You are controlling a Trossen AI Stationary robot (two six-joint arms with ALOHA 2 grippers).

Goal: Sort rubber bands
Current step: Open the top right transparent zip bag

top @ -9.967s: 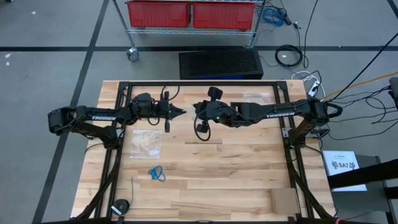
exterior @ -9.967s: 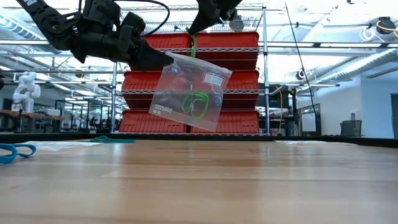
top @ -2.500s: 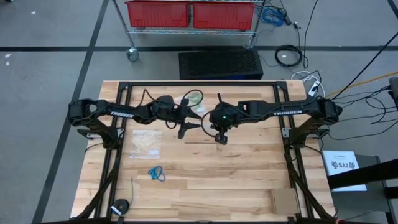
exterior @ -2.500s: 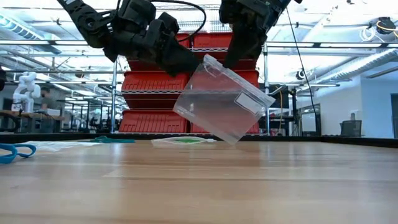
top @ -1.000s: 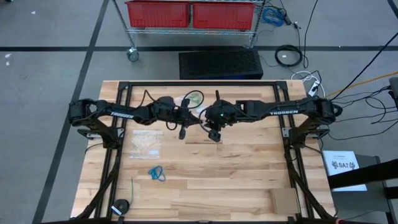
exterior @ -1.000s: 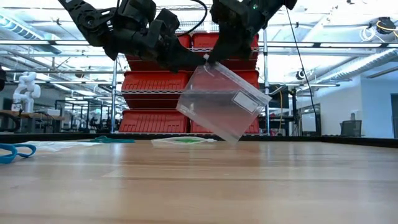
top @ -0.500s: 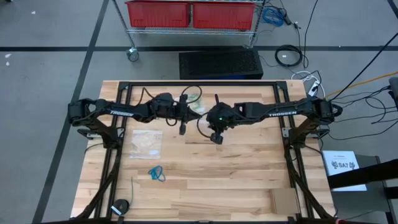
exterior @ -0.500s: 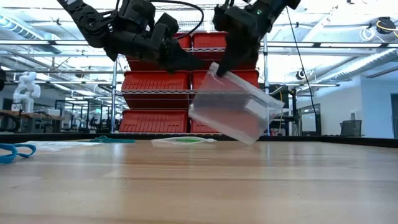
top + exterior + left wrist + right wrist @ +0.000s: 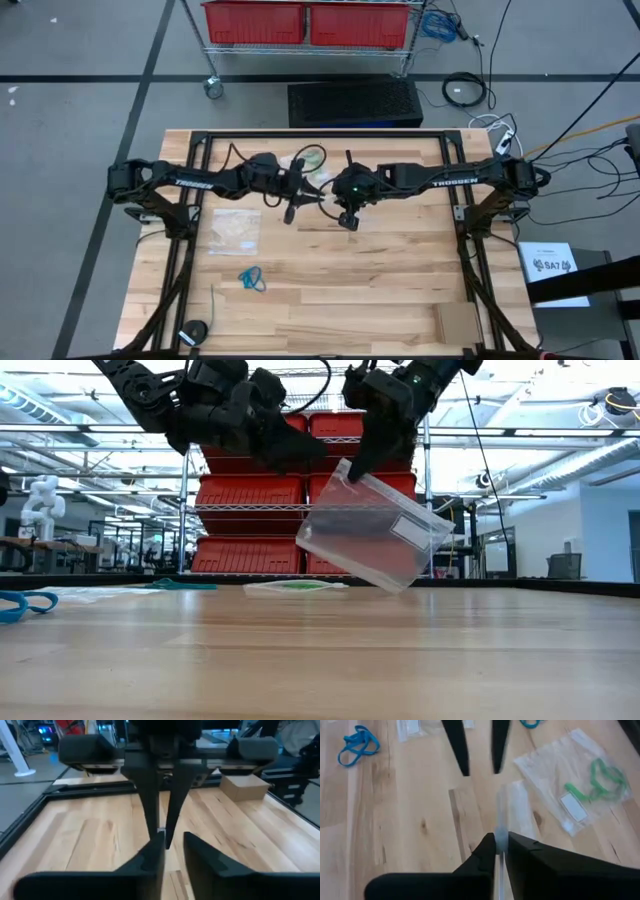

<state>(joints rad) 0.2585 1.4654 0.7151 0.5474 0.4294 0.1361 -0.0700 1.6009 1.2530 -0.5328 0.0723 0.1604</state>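
Above mid-bench point(image 9: 400, 300), my right gripper point(image 9: 500, 842) pinched the empty clear bag point(image 9: 370, 540) aloft by its rim for loading; left gripper point(image 9: 172, 842) had released.

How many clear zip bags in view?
3. The first bag hangs from the right gripper; a second bag, holding green bands, lies on the table; a third bag lies by the left arm. Arms may hide more.

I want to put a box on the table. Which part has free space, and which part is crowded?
Free: the near middle of the table, right of the blue rubber bands. Crowded: the far middle, where both end effectors meet over the clear bag, beside the bag with green bands.
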